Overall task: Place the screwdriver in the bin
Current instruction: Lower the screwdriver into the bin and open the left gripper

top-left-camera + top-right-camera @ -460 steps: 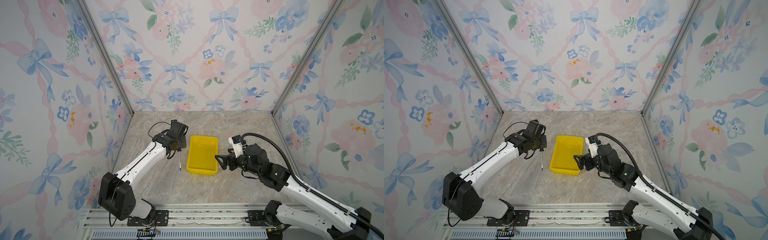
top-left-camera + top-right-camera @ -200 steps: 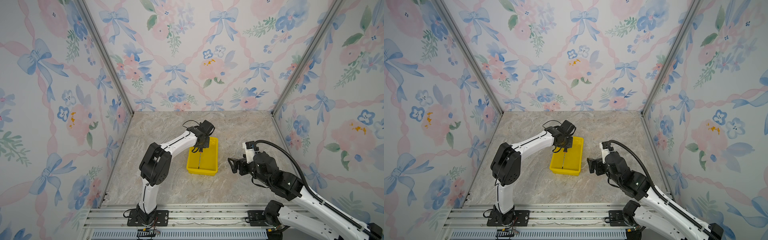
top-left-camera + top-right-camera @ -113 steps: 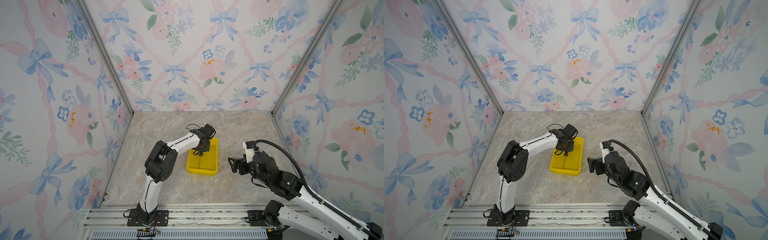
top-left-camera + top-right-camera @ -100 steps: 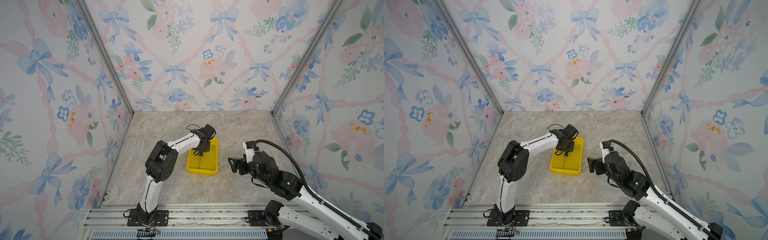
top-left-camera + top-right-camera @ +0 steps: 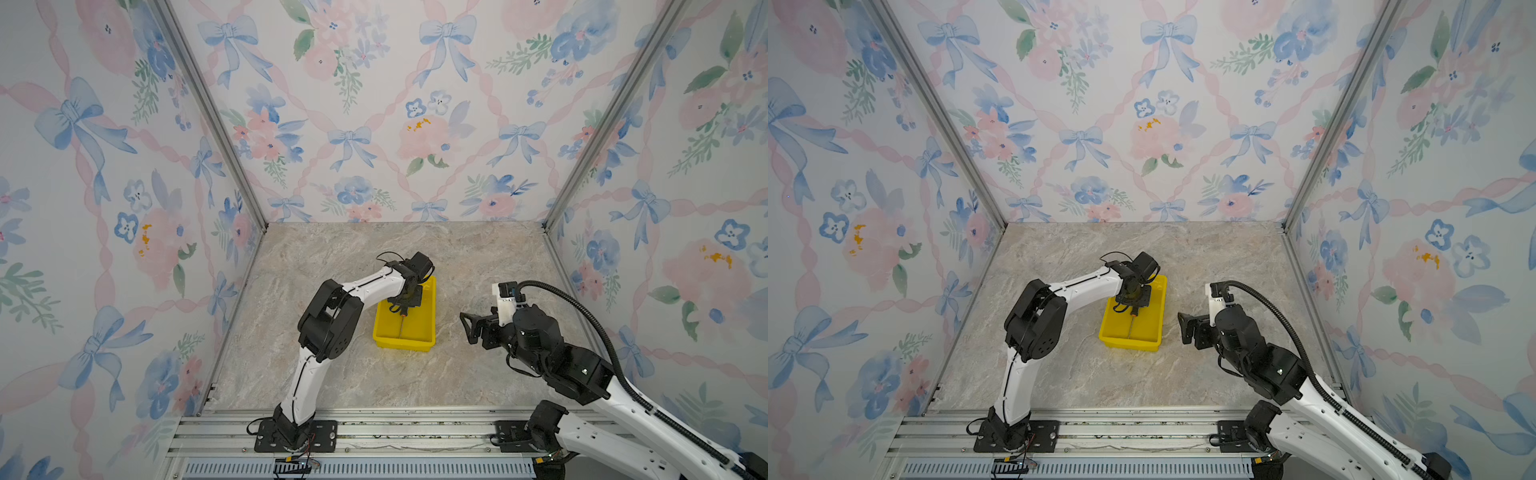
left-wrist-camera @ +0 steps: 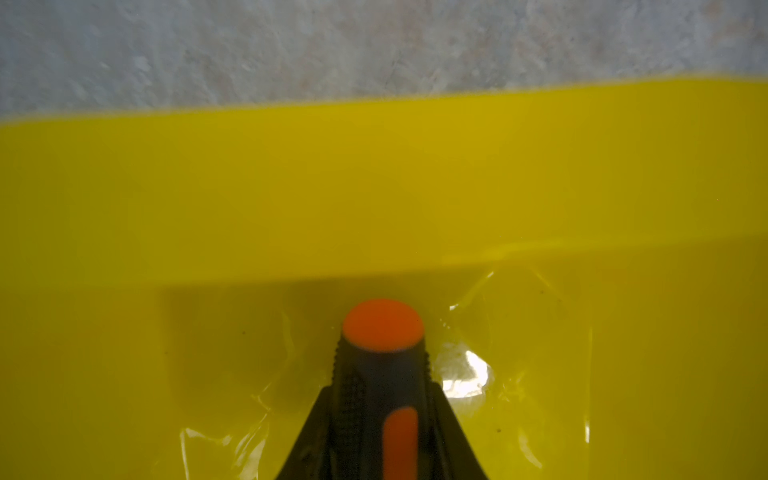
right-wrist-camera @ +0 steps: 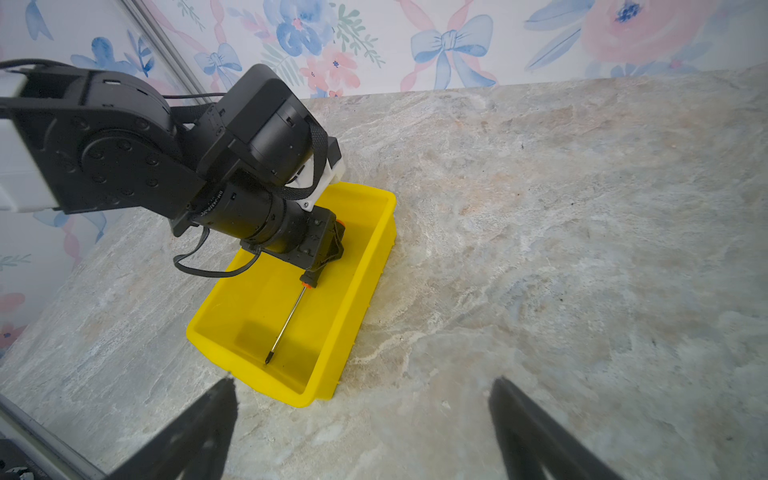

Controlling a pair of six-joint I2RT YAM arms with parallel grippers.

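The yellow bin (image 5: 403, 343) (image 5: 1128, 343) sits mid-table in both top views. My left gripper (image 5: 405, 305) (image 5: 1133, 305) (image 7: 322, 253) hangs low inside its far half, shut on the black and orange handle of the screwdriver (image 6: 380, 357). In the left wrist view the left gripper (image 6: 381, 392) clamps the handle over the bin's floor, with the bin's wall (image 6: 374, 187) just ahead. The thin shaft (image 7: 286, 324) slants down inside the bin (image 7: 257, 374), its tip near the floor at the near end. My right gripper (image 5: 467, 326) (image 5: 1183, 328) (image 7: 363, 381) is open and holds nothing, to the right of the bin.
Marble tabletop (image 5: 478, 257) lies all round the bin. Floral walls with metal corner posts (image 5: 582, 158) close in three sides. An aluminium rail (image 5: 374, 432) carrying both arm bases runs along the front edge.
The left gripper carried the screwdriver from left of the bin to over it and lowered it inside. The right gripper drew back from the bin's right edge, then stayed still.
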